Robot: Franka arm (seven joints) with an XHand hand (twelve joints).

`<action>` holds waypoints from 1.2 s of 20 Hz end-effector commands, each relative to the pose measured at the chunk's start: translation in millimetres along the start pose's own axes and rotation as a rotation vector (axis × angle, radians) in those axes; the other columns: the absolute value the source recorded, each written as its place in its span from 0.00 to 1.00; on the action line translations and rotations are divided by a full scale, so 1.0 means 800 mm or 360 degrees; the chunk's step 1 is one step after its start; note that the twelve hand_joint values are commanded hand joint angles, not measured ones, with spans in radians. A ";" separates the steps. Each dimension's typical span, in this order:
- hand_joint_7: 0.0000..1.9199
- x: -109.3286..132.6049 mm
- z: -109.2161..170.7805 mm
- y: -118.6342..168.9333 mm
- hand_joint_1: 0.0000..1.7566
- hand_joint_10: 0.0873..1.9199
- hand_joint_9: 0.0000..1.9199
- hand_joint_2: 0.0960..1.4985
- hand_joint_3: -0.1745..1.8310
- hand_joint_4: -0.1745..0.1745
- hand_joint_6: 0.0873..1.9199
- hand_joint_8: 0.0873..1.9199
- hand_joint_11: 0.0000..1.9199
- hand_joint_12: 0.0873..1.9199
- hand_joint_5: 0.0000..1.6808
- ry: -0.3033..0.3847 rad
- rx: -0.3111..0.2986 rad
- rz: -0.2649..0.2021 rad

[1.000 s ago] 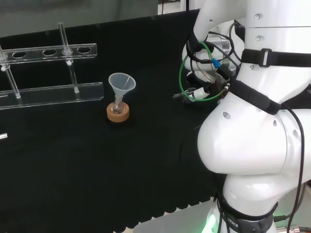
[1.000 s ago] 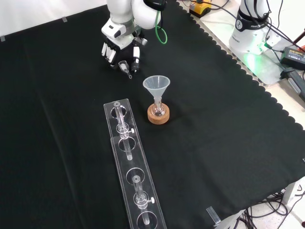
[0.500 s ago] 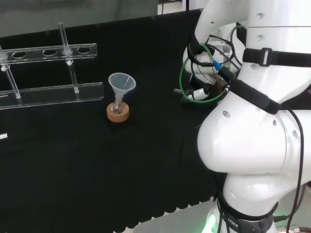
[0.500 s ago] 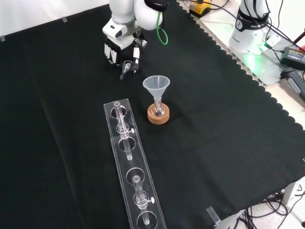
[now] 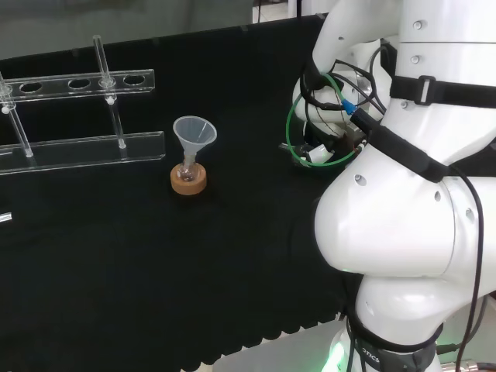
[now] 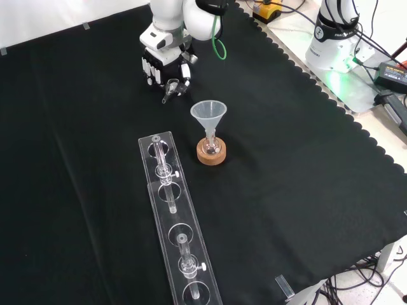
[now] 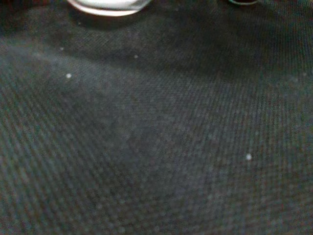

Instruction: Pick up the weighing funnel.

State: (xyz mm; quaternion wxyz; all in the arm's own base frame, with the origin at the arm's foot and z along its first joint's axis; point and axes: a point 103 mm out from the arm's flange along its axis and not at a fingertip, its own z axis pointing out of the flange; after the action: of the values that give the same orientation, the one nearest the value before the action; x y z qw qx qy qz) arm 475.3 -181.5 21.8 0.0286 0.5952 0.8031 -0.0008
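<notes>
Cloth (image 6: 305, 190), black and scallop-edged, covers most of the bench. Over it, in the head view, we see the arm's own white links (image 5: 403, 194) bulking at the right, with a green cable loop (image 5: 297, 128) hanging at the wrist; these links stand before most of the hand there.

Next in size is a long clear rack (image 6: 175, 222) with round holes, lying lengthwise toward the front camera, a few thin clear tubes upright in it. Just right of the rack's far end in the front view stands the funnel (image 6: 208, 114), mouth up, its stem in a small flask (image 6: 211, 146) on a cork ring (image 6: 211, 157).

Beyond the funnel and a little left in the front view hangs the hand (image 6: 162, 63), fingers pointing down and curled inward. At their tips we make out the weighing funnel (image 6: 170, 93), a small clear piece pinched there, near the big funnel but apart from it. We cannot tell whether it touches the cloth. Bare cloth lies between the hand and the rack.

The wrist view shows close cloth weave under a blurred white edge.
</notes>
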 end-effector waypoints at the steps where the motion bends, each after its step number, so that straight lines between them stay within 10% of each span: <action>1: 0.98 0.005 0.003 0.000 0.70 0.00 0.98 0.12 0.66 0.98 0.11 0.12 0.83 0.30 0.98 -0.0003 -0.0022 0.0012; 9: 0.99 0.012 -0.001 0.004 0.70 0.00 0.98 0.07 0.74 1.00 0.26 0.12 0.85 0.27 0.93 -0.0018 -0.0045 0.0024; 24: 1.00 0.009 -0.154 0.011 0.70 0.00 0.99 0.06 0.77 1.00 0.30 0.14 0.85 0.26 0.91 -0.0018 -0.0249 0.0066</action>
State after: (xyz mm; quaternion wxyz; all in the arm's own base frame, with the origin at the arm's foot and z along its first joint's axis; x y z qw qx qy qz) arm 485.5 -171.5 112.5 0.0801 0.6046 0.7913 0.0449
